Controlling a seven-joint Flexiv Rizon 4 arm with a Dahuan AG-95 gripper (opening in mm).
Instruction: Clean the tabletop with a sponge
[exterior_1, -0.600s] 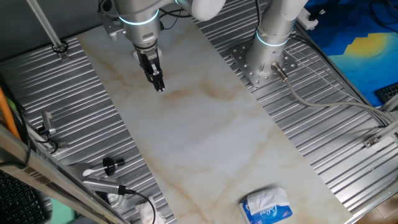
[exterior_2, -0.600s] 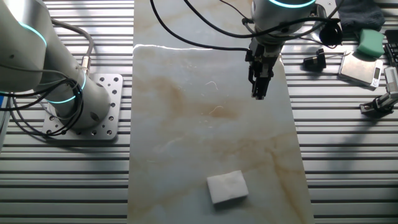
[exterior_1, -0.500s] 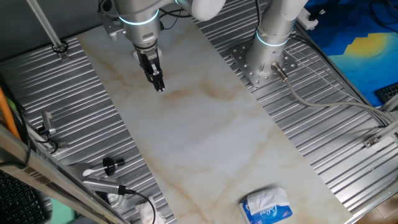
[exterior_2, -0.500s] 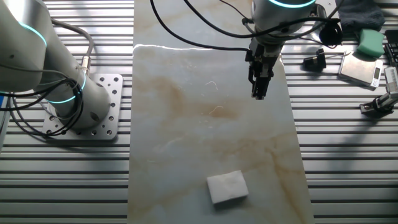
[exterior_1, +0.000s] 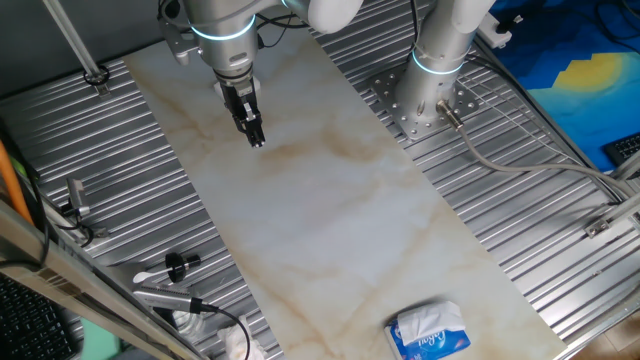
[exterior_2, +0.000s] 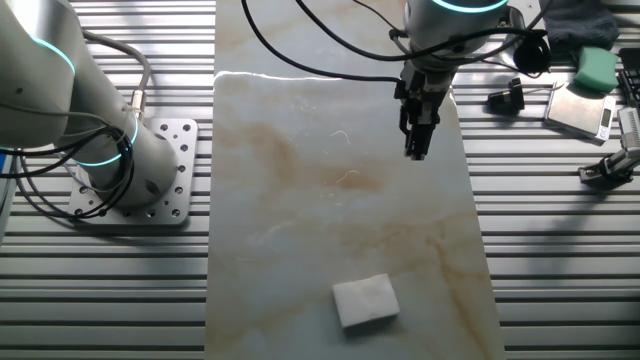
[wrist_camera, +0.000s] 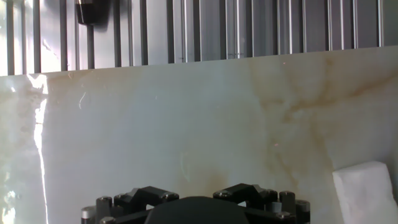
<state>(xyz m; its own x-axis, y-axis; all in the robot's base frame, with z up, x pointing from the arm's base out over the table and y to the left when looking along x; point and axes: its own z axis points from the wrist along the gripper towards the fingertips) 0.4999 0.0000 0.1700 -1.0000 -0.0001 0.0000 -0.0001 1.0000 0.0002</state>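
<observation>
Claw: we see the gripper (exterior_2: 417, 152) pointing down over the slab, well inside its edge, fingers spread wide open with nothing between them; in one fixed view it (exterior_1: 256, 141) hangs near the slab's far end. In the hand view both spread fingers show beside the dark base of the hand.

Claw contact: the tips hover well above the surface, not touching it.

Sponge: we find the sponge (exterior_2: 365, 300) lying flat on the slab, well apart from the claw, toward the opposite end. In the hand view a white corner (wrist_camera: 367, 193) sits at the lower right.

Sponge axis: its long side runs roughly across the slab's width, tilted slightly off square.

Sponge material: white foam block, soft edges, matte.

Tabletop: the tabletop (exterior_2: 300, 200) is a long smooth rectangle, off-white marble look with tan-brown veins (exterior_1: 330, 230); a bright glare streak crosses it in the hand view (wrist_camera: 155, 124).

Surroundings: ribbed grey metal (exterior_2: 560, 250) flanks the slab on both sides; a blue-and-white tissue pack (exterior_1: 430, 331) rests at the slab's near end.

Arm base: a round white column on a bolted plate (exterior_2: 165, 170), beside the slab.

Change: we see no shift from half a second ago; claw and sponge sit where they did.
</observation>
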